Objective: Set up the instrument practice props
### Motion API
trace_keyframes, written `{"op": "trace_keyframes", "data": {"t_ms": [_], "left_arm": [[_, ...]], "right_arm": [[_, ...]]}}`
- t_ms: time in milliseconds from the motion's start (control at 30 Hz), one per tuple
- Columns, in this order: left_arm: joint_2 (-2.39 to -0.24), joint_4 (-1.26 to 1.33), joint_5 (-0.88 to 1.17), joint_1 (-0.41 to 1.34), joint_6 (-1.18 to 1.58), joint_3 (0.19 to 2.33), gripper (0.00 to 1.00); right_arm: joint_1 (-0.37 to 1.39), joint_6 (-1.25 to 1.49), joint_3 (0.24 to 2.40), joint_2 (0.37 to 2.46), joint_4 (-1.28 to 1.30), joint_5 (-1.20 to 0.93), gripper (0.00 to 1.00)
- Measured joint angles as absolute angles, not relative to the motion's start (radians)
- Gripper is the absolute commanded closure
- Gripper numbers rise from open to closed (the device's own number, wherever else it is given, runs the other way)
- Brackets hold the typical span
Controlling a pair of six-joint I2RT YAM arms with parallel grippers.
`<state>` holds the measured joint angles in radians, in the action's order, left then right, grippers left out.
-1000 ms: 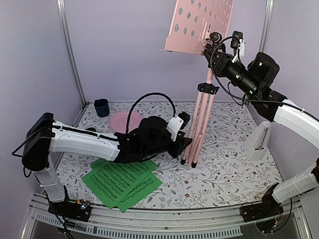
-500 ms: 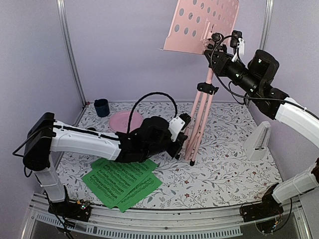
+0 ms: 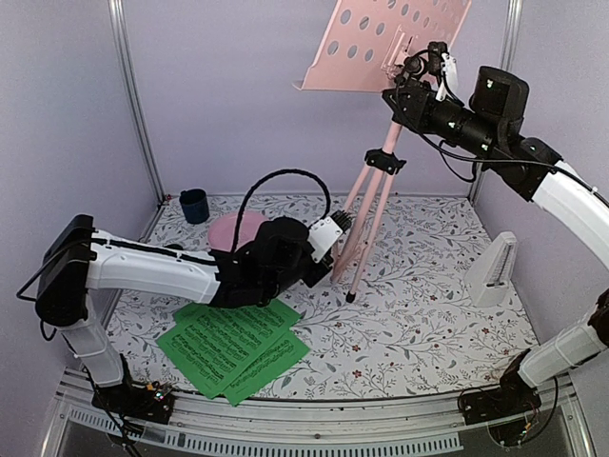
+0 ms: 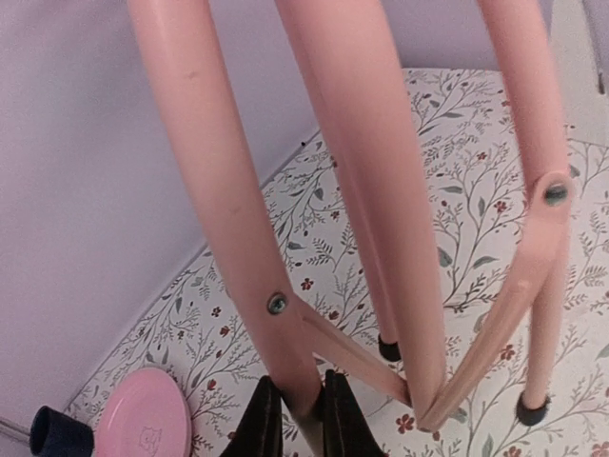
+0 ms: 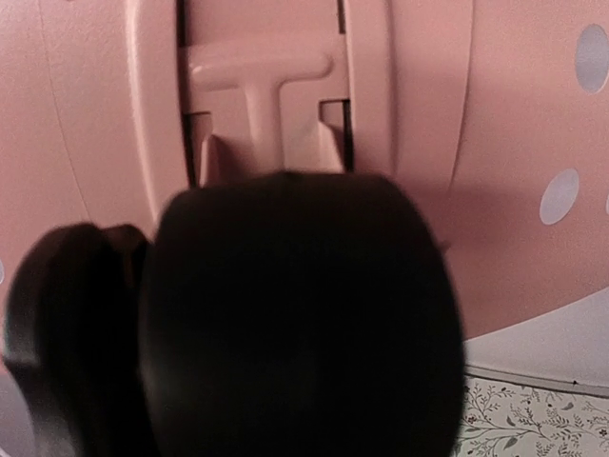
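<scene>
Tilted pink music stand (image 4: 376, 190), top leaning rt, legs w/ black tips barely spread; perforated desk (image 3: 381, 43) up high, slanted. Overlapping green sheet-music pages (image 3: 233, 347) lie flat, near-left on surface (image 3: 419, 333). Rt edge: white pyramid metronome (image 3: 495, 271), upright.

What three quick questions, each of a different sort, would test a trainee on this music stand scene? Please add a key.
1. True or false: the music stand is standing straight upright.
2. Pick one: the left gripper is shut on
A) a stand leg
B) the pink plate
C) the white metronome
3. In a few words: what green things lie flat near the front edge of the table?

Key
1. False: it leans over.
2. A
3. The sheet-music pages.
</scene>
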<state>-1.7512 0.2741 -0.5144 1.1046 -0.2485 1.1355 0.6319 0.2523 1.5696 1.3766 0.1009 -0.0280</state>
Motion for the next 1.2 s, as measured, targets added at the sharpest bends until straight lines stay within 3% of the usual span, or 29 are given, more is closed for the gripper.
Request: {"op": "trace_keyframes", "data": {"t_ms": [767, 1067, 1133, 1200], "left_arm": [[-1.726, 0.519, -0.494, 1.045, -0.423, 0.927, 1.00], [-1.826, 0.447, -0.522, 0.962, -0.538, 0.828, 1.00], [-1.827, 0.443, -0.521, 0.962, -0.537, 0.826, 0.94], [-1.814, 0.441, -0.511, 0.963, -0.517, 0.826, 0.81]], "right_arm": [[0.634, 0.210, 1.733, 1.489, 0.276, -0.038, 1.00], [0.627, 0.130, 1.829, 1.492, 0.360, -0.039, 1.00], [0.627, 0.128, 1.839, 1.492, 0.359, -0.041, 1.00], [0.627, 0.124, 1.840, 1.491, 0.350, -0.046, 1.00]]}}
